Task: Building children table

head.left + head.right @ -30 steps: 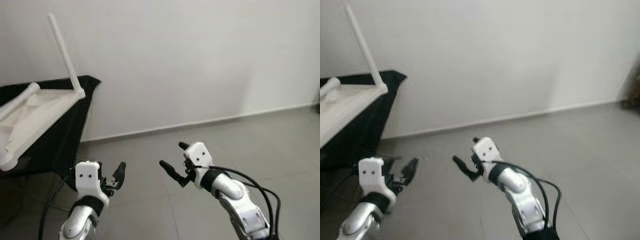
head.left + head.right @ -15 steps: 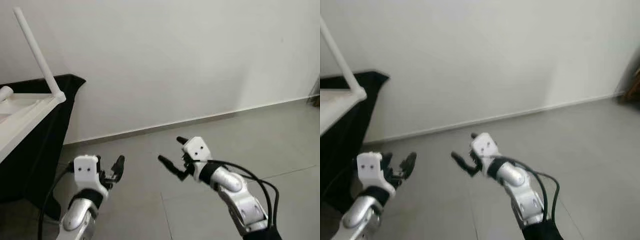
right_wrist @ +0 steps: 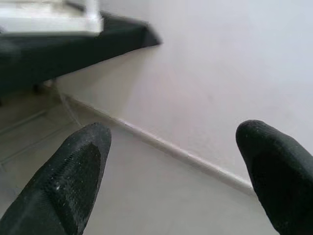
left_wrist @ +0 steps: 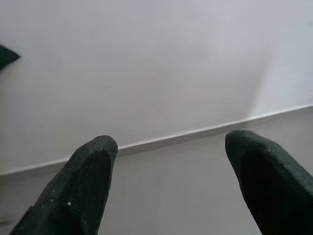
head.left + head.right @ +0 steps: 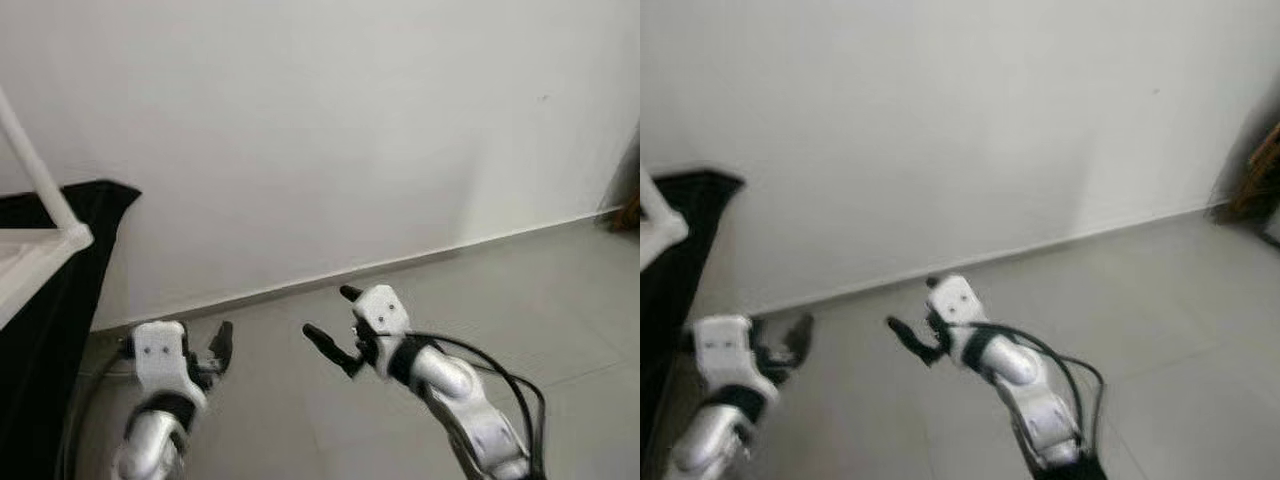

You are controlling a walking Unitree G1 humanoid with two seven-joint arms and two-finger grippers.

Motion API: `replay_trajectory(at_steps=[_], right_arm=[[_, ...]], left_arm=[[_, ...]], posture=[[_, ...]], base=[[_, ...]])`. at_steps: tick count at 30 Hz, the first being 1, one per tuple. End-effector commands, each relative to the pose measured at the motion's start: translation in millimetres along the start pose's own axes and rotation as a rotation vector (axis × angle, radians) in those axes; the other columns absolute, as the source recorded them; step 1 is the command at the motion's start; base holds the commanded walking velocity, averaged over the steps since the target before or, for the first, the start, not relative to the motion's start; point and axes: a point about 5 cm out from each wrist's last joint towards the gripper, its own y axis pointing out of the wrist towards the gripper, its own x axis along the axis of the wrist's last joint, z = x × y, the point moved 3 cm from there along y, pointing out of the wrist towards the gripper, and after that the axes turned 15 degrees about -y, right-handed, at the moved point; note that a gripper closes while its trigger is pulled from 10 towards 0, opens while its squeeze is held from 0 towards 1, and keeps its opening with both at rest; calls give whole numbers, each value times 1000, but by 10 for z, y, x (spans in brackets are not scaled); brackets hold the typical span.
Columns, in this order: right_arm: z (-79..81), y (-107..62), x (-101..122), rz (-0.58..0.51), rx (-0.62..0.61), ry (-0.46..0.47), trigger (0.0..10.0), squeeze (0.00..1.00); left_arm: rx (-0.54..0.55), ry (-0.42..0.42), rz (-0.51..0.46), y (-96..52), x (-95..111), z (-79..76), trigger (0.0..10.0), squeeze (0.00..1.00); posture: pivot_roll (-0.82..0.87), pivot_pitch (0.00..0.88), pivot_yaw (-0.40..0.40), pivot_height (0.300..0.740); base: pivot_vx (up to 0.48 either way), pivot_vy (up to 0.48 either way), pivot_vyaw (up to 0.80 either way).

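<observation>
Now, line by line:
Children's table: white, upside down at the far left edge of the left eye view, resting on a stand draped in black cloth; one white leg rises at a slant from its far right corner.
Table in the right wrist view: a white corner lies on the black cloth, well apart from the fingers.
Left gripper: raised in front of the robot, low at the left, over the floor and just beside the black cloth; jaws released, holding nothing. In its wrist view the two black fingers stand wide apart with wall and floor between them.
Right gripper: raised near the middle, pointing toward the wall; jaws released and empty. Its black fingers are spread wide in the wrist view.
Right arm: silver, with a black cable looping along it.
Floor: grey tiles, meeting the wall at a pale skirting strip.
Wall: plain white.
Far right corner: something brown, too blurred to name.
</observation>
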Motion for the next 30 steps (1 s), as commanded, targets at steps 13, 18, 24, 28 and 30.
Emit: replay_trajectory(at_steps=[13, 18, 24, 28, 30], right_arm=[[55, 42, 63, -22, 31, -16, 10000, 0], [72, 46, 68, -27, 50, -18, 10000, 0], [85, 49, 71, -30, 62, -9, 10000, 0], [115, 46, 77, -40, 93, -1, 10000, 0], [129, 43, 79, -47, 111, -3, 10000, 0]], left_arm=[[28, 12, 2, -10, 13, 80, 10000, 0], [28, 11, 3, -11, 13, 81, 10000, 0], [27, 11, 5, -11, 12, 83, 10000, 0], [26, 10, 9, -14, 7, 83, 10000, 0], [25, 11, 11, -18, 0, 79, 10000, 0]], posture=[[-37, 0, 15, 740], [-35, 0, 15, 740], [-34, 0, 16, 740], [-32, 0, 16, 740], [-29, 0, 14, 740]], base=[[348, 0, 123], [343, 0, 800], [339, 0, 800], [324, 0, 800], [296, 0, 800]])
